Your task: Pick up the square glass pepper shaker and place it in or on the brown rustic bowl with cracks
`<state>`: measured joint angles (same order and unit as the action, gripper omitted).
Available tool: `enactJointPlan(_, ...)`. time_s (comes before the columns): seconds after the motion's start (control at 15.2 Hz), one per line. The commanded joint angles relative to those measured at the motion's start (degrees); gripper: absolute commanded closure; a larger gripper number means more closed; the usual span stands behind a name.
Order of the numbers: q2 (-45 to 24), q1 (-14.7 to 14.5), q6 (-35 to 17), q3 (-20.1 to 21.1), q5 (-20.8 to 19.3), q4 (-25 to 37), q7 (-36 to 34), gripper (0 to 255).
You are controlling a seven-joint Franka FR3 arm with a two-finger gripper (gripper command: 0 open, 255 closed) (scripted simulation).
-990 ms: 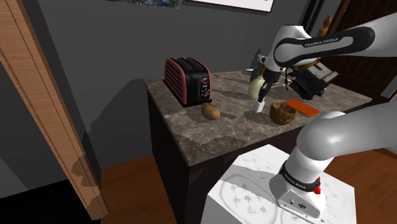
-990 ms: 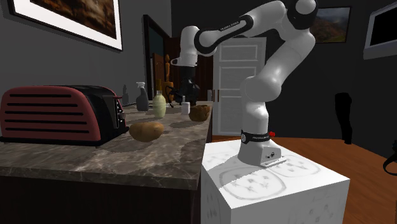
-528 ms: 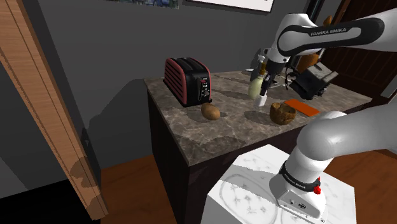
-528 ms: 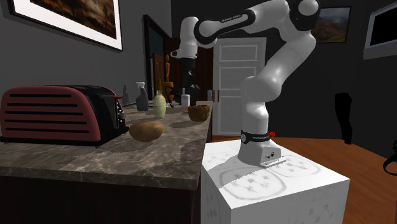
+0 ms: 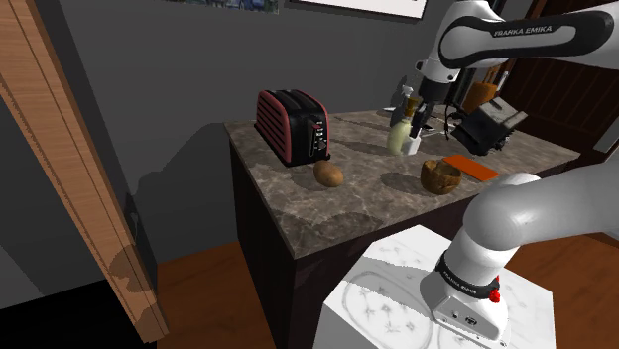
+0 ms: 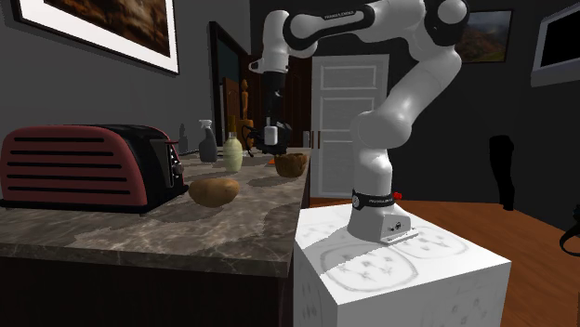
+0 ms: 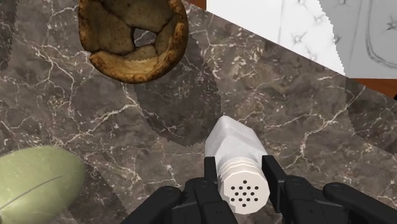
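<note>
**Wrist view: shaker [image 7: 235,149] clasped above the counter [image 7: 299,102]**

The gripper [image 7: 240,168] is closed on the shaker's sides below its perforated cap, so it hangs upright, clear of the surface. The bowl [image 7: 130,71] sits nearby. The shaker likely needs carrying over it before release.

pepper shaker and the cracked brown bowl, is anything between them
Nothing stands between them. In the wrist view, the stretch from the pepper shaker, clasped in the fingers, to the cracked brown bowl is bare marble countertop.
</note>
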<state>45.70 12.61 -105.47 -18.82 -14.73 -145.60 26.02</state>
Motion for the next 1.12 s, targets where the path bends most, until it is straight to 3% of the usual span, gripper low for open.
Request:
enactJointPlan(0.0,0.08,-0.17,1.72,0.45,0.38,1.60,-0.01,255)
enactJointPlan(0.13,0.02,-0.27,2.82,0.67,0.60,2.76,0.05,255)
enactJointPlan(0.66,2.18,3.95,8.00,-7.73,-4.93,7.66,10.93,255)
enactJointPlan(1.06,1.61,5.37,9.61,-13.06,-7.90,11.41,17.20,255)
